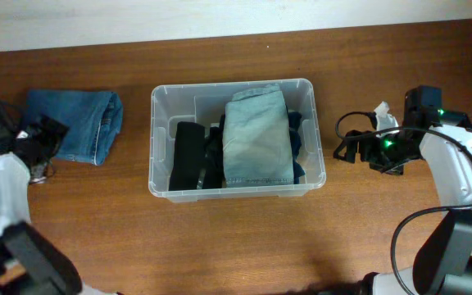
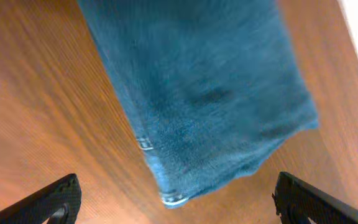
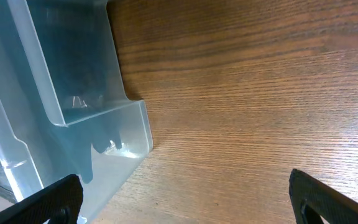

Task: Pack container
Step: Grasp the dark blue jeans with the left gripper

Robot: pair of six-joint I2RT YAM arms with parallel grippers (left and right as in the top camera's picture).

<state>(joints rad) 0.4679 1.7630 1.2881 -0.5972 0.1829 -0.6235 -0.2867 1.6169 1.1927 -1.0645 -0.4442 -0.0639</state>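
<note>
The clear plastic container [image 1: 161, 139] stands mid-table. Inside lie folded light blue jeans [image 1: 256, 139], with dark garments [image 1: 190, 156] beside and under them. A corner of the container shows in the right wrist view [image 3: 73, 112]. Folded blue jeans [image 1: 76, 123] lie on the table to its left and fill the middle of the left wrist view [image 2: 210, 93]. My left gripper [image 2: 176, 202] is open and empty, above the jeans' left end. My right gripper [image 3: 185, 199] is open and empty over bare wood, right of the container.
The wooden table [image 1: 244, 238] runs to a pale wall at the back. A small white crumpled thing [image 1: 381, 115] lies near the right arm. Black cables loop beside the right wrist [image 1: 352, 135].
</note>
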